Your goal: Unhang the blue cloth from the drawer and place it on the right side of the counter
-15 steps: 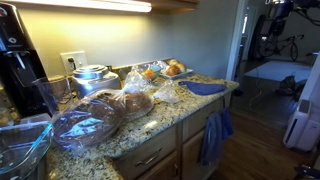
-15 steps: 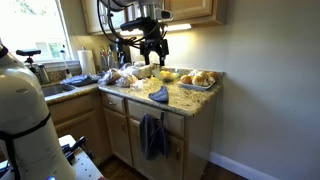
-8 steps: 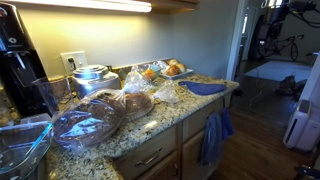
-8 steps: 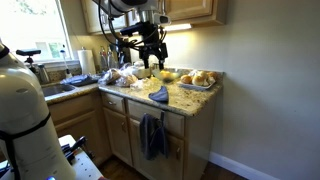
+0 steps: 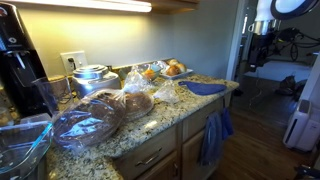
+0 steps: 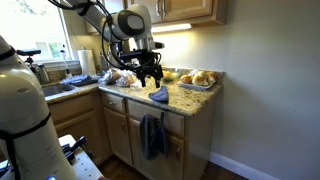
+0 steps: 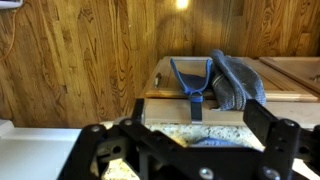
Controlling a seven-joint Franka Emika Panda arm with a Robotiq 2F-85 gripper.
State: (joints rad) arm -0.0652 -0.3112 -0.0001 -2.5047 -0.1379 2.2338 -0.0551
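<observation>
The blue cloth (image 6: 151,135) hangs from the drawer front under the granite counter (image 6: 185,100). It also shows in an exterior view (image 5: 213,136). In the wrist view the cloth (image 7: 236,78) drapes over the drawer's top edge, with a blue loop (image 7: 191,84) beside it. My gripper (image 6: 150,73) hovers open and empty well above the counter's front edge, directly over the cloth. In the wrist view its two black fingers (image 7: 197,112) are spread wide apart with nothing between them.
A blue item (image 6: 158,95) lies on the counter under the gripper. It also shows in an exterior view (image 5: 205,88). Bagged bread (image 5: 95,118), a tray of rolls (image 6: 200,78), a metal pot (image 5: 90,76) and a coffee machine (image 5: 18,60) crowd the counter.
The gripper has come down from near the upper cabinets to well above the counter's front edge. The cloth has not moved.
</observation>
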